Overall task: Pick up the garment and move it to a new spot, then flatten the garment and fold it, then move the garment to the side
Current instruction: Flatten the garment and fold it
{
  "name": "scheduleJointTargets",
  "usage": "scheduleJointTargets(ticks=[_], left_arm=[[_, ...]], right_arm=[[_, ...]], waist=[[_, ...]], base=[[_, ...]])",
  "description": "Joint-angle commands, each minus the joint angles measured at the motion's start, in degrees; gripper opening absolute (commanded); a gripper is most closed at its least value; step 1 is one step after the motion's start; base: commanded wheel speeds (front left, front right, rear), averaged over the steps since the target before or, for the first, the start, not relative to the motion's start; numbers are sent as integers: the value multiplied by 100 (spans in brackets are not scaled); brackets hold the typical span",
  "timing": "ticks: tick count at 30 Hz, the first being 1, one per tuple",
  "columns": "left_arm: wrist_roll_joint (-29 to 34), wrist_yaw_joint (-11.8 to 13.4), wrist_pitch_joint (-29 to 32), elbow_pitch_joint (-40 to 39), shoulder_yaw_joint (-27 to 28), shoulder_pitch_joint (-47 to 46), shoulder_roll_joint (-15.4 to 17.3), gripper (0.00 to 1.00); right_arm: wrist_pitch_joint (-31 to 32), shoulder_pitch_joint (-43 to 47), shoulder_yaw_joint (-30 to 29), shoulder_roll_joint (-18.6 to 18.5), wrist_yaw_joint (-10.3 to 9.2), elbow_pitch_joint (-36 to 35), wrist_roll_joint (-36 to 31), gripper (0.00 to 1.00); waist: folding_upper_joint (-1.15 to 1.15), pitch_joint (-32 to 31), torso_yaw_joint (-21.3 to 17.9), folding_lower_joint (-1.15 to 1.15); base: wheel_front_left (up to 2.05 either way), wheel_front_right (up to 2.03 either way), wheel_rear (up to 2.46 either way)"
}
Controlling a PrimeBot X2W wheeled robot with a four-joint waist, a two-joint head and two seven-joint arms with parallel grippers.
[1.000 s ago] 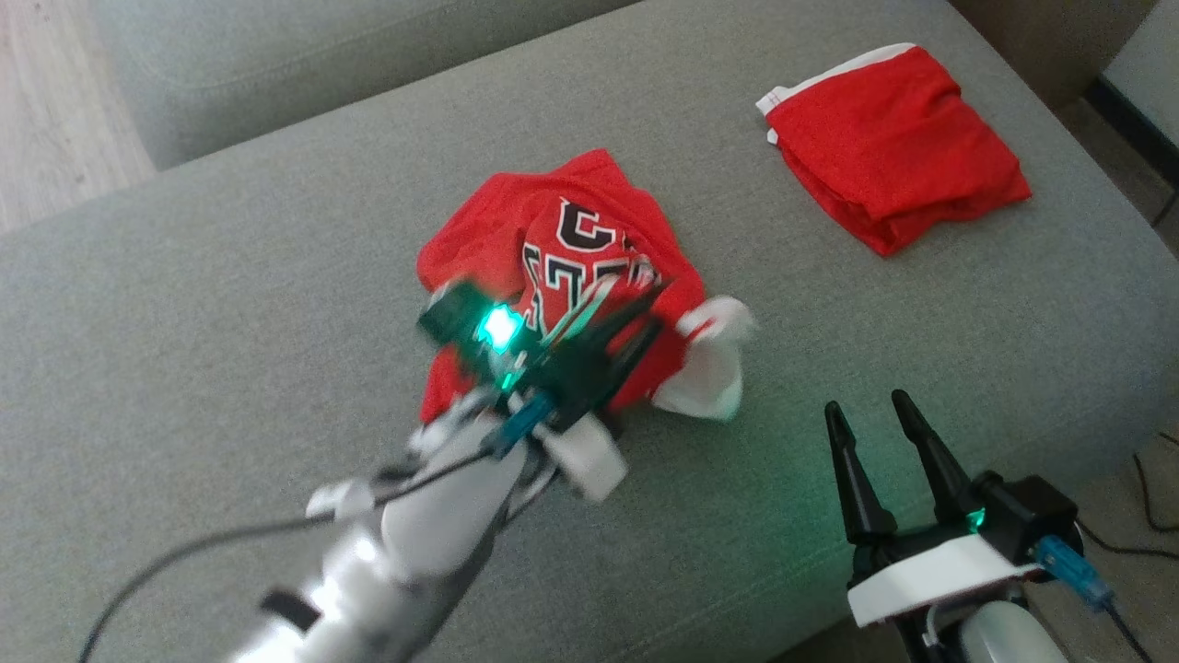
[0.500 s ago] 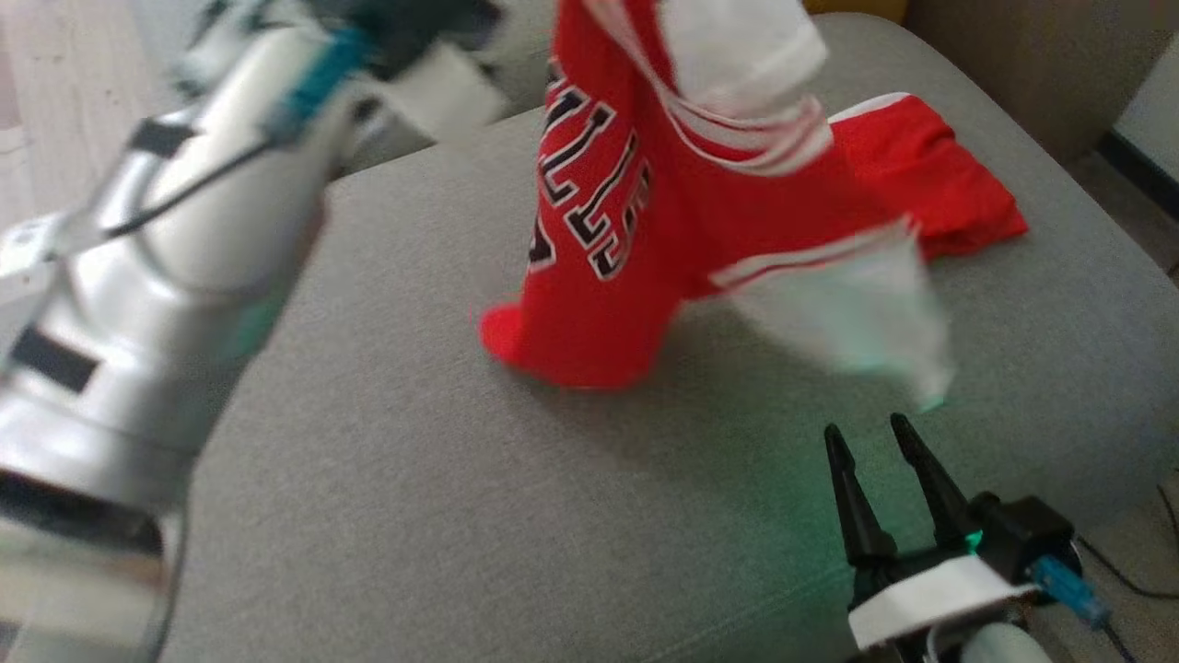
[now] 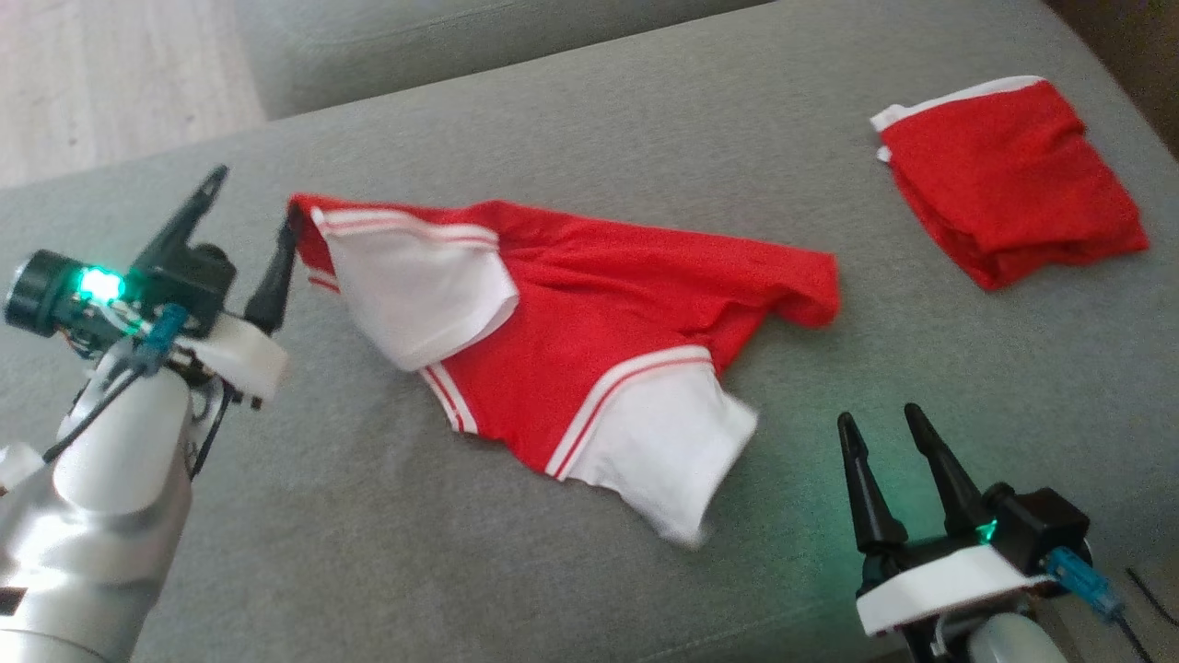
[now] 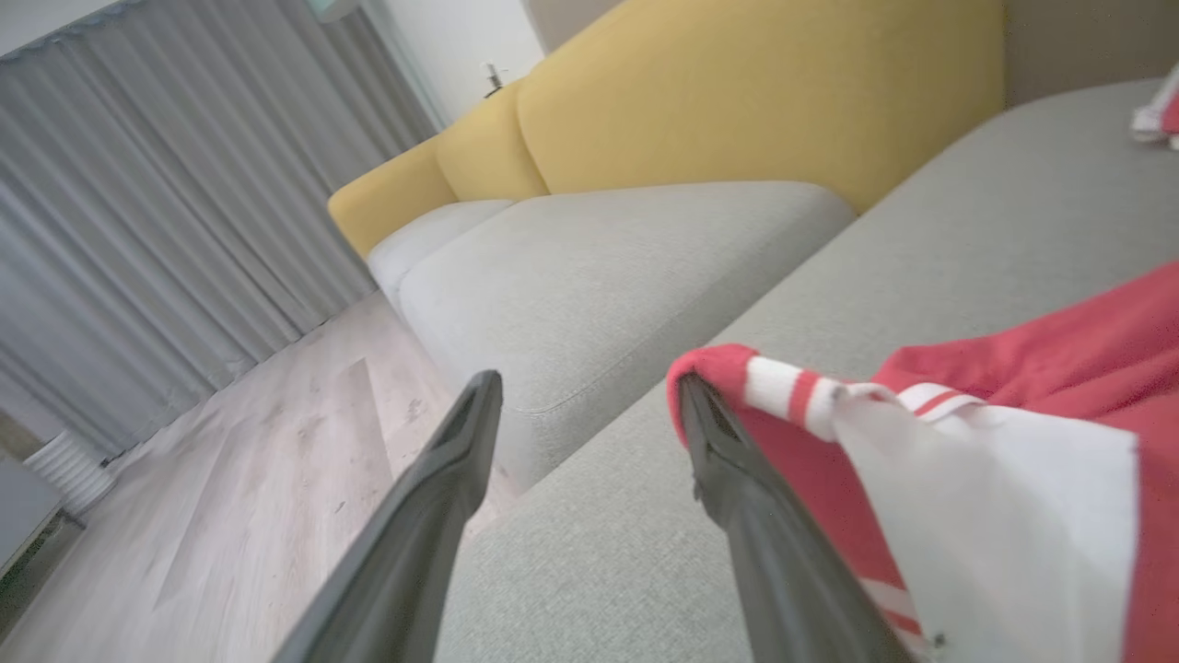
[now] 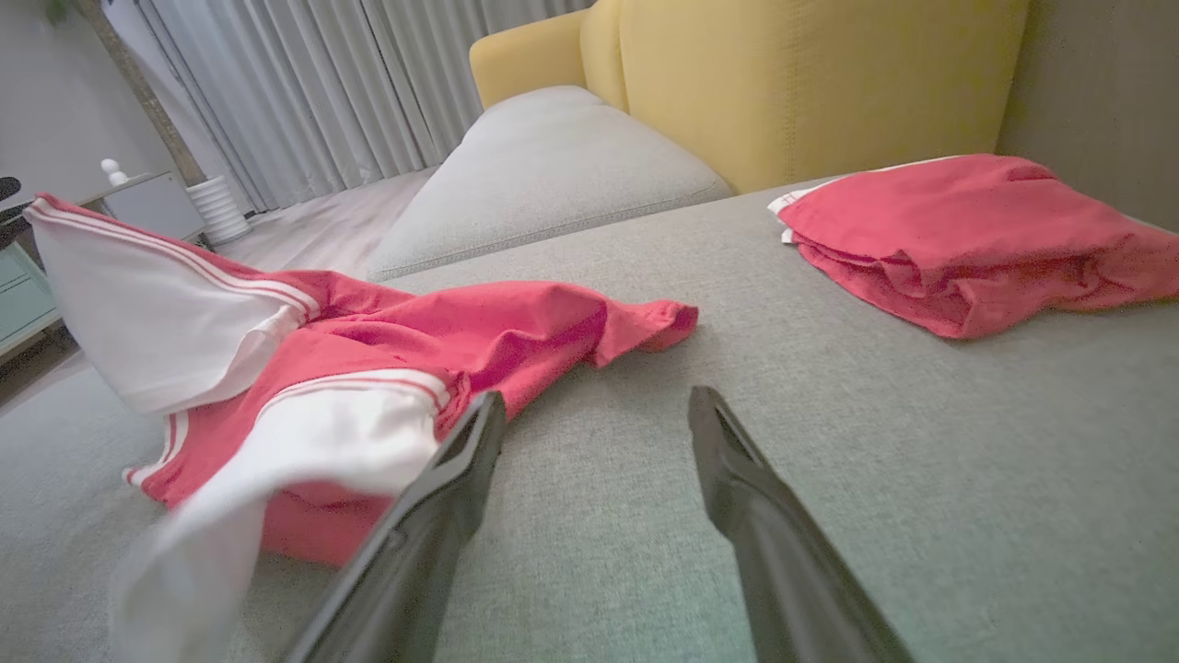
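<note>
The right gripper comes nearest, low in the head view. The right gripper (image 3: 878,416) stands at the lower right over the grey sofa seat (image 3: 442,543), its two dark fingers spread with nothing between them. In the right wrist view the same gripper (image 5: 597,398) points across bare seat, and a white sleeve lies near its left finger.

The left gripper (image 3: 250,201) is at the left edge on its pale arm (image 3: 110,488), a green light glowing on the wrist. Its fingers are spread as well. In the left wrist view, one corner of the shirt is draped over the tip of the right-hand finger (image 4: 728,460) while the other finger is bare, so the left gripper (image 4: 589,387) pinches nothing.

The red shirt (image 3: 599,313) lies loosely spread and rumpled across the middle of the seat, running from that fingertip toward the right, with one white sleeve near its upper left and another at its lower edge.

Farther back on the right, well apart from the shirt, a folded red garment (image 3: 1009,180) rests on the seat. Beyond it are a second grey cushion (image 4: 599,267), a yellow backrest (image 5: 811,74), a wooden floor (image 3: 110,74) and grey curtains (image 4: 138,203).
</note>
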Motion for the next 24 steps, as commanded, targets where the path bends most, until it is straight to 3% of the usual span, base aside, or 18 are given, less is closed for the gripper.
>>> scheduleJointTargets(ticks=[1, 7, 13, 18, 21, 24], left_arm=[[-52, 66, -30, -187, 301, -278, 189, 100], [-161, 390, -30, -999, 638, 412, -35, 100], [-93, 527, -30, -1757, 396, 1635, -574, 100], [36, 171, -30, -2110, -362, 2457, -1142, 100], [114, -157, -27, -1905, -859, 2623, -1411, 100], [145, -324, -5, -1585, -1191, 2538, -1649, 100]], right_arm=[[-22, -174, 110, -40, 37, -181, 19, 100], [-22, -148, 78, -50, 37, -149, 11, 100], [-22, 66, -13, -35, 37, -157, -2, 100], [-22, 133, -76, -17, 37, -193, 14, 100], [-22, 93, -67, -11, 37, -207, 17, 100], [-22, 22, -51, -11, 37, -223, 25, 100]], waist=[[0, 67, 132, -1], [0, -81, 295, -1], [0, -283, 413, -1], [0, -249, 485, -1], [0, -162, 499, -1], [0, -44, 494, -1]], base=[[0, 0, 0], [0, 0, 0], [0, 0, 0], [0, 0, 0], [0, 0, 0], [0, 0, 0]])
